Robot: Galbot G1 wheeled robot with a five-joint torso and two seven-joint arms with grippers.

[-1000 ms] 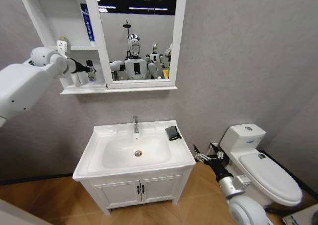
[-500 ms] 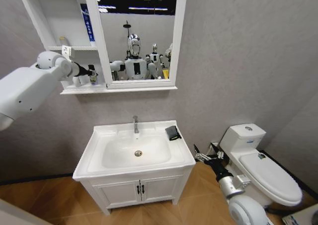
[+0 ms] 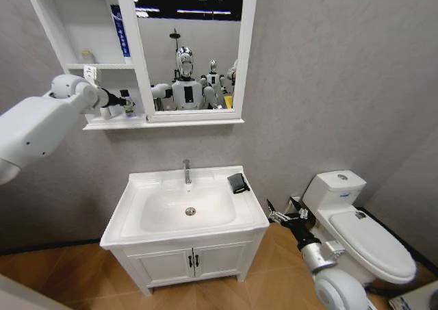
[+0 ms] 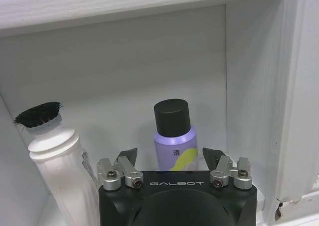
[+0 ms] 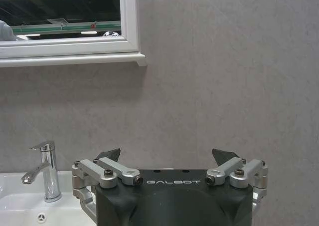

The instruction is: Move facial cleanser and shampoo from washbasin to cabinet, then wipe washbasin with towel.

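White and matt, the wall-hung cabinet (image 3: 102, 124) with open shelves and mirror panel is reached by the left gripper (image 4: 170, 158) at its lowest compartment; the jaws are spread, released around a lilac bottle with a glossy black cap (image 4: 173, 136), set beside a white tube with a dark bristled top (image 4: 55, 151); placing seems finished, so withdrawal is judged next; lower, the glazed ceramic washbasin (image 3: 144, 184) carries a dark folded cloth towel (image 3: 237, 183) at its back corner; the right gripper (image 3: 284, 215) is held open, idle beside the vanity.
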